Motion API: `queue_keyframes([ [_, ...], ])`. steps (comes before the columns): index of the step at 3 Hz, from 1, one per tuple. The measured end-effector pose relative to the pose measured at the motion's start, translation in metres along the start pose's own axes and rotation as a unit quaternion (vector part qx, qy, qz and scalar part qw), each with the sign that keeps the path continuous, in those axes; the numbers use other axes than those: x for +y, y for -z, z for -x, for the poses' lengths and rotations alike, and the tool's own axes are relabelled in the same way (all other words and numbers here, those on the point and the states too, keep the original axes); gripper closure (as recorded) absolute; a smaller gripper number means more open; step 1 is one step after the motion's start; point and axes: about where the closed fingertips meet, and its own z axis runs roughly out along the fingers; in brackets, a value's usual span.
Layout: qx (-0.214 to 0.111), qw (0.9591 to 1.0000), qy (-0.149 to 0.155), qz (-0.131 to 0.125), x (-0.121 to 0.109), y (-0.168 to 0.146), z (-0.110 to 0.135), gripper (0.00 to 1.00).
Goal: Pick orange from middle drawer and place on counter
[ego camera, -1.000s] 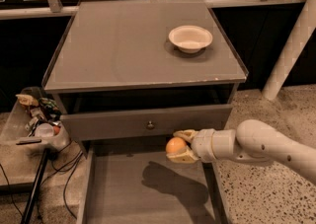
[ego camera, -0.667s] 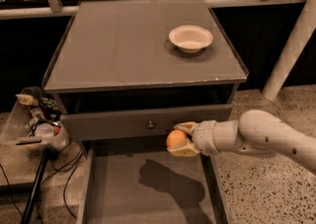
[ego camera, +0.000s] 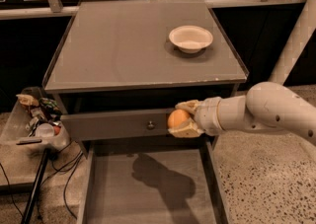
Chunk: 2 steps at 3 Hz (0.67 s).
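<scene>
My gripper [ego camera: 180, 118] is shut on the orange [ego camera: 177, 118], a small round fruit held between two pale fingers. It hangs in front of the grey drawer front with a small knob [ego camera: 150, 125], above the open middle drawer [ego camera: 148, 188], whose flat floor shows the arm's shadow. The white arm reaches in from the right. The counter [ego camera: 123, 45] is the flat grey cabinet top just above and behind the gripper.
A white bowl [ego camera: 190, 38] stands on the counter at the back right. A clear bin of small items [ego camera: 37, 119] sits left of the cabinet, with cables and a stand below it. A white post [ego camera: 296, 35] rises at the right over speckled floor.
The gripper with the orange has risen from over the drawer floor to the level of the upper drawer front, and the arm has lifted with it.
</scene>
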Motion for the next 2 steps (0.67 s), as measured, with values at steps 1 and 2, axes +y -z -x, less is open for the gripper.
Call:
queue_keyframes([
  [1, -0.008, 0.9995, 0.017, -0.025, -0.0153, 0.0383, 0.0354, 1.00],
  [2, -0.009, 0.9995, 0.017, -0.024, -0.0156, 0.0381, 0.0362, 1.00],
])
